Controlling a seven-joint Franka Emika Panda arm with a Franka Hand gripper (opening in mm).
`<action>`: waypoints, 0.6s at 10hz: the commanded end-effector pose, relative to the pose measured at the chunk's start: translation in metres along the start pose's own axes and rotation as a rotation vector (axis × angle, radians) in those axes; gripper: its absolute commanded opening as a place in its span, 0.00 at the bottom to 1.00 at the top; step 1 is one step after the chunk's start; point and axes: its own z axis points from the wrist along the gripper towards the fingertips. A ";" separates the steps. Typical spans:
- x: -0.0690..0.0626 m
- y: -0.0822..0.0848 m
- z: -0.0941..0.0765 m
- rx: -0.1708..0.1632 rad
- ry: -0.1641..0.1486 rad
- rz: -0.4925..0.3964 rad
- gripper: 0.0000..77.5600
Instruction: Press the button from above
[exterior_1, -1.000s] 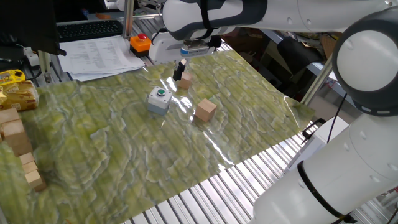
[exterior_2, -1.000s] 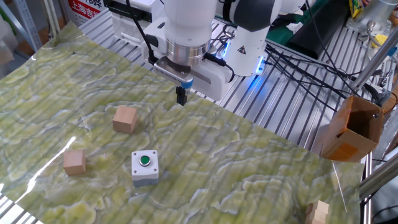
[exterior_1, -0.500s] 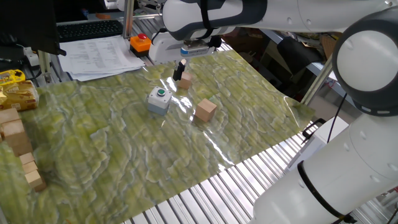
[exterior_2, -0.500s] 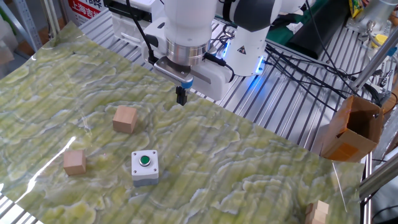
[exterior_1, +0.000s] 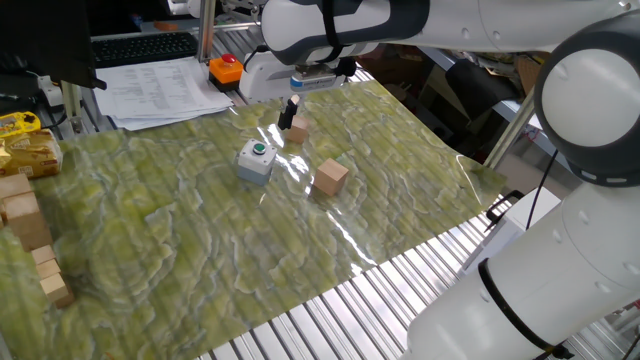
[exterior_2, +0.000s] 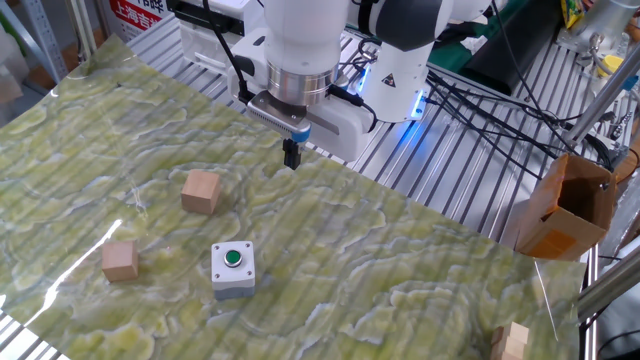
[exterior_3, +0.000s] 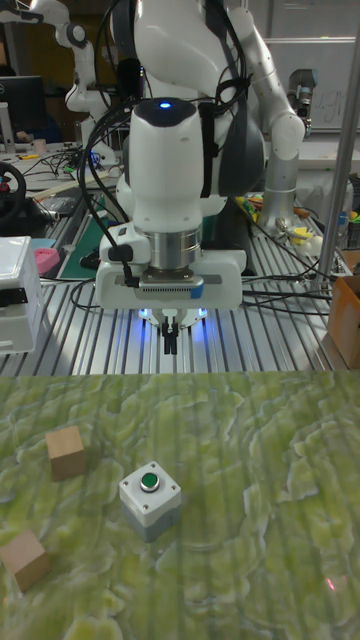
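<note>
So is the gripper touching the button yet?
Apart. The tall fixed view shows the gripper hanging well above and behind the button.

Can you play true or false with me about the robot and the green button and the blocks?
1. The gripper is pressing the button. False: it hangs in the air, away from the button.
2. The button is green and sits in a grey box. True.
3. There are two wooden cubes near the box, cube one and cube two. True.
4. A cube is stacked on top of the grey box. False: only the button is on top; the cubes sit on the mat.
5. The mat is plain blue. False: it is green and yellowish with a wavy pattern.
</note>
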 end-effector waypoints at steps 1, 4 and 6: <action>0.000 0.000 0.000 0.016 0.018 -0.017 0.00; 0.000 0.000 0.000 0.029 0.014 -0.022 0.00; -0.001 0.001 -0.002 0.028 0.001 -0.022 0.00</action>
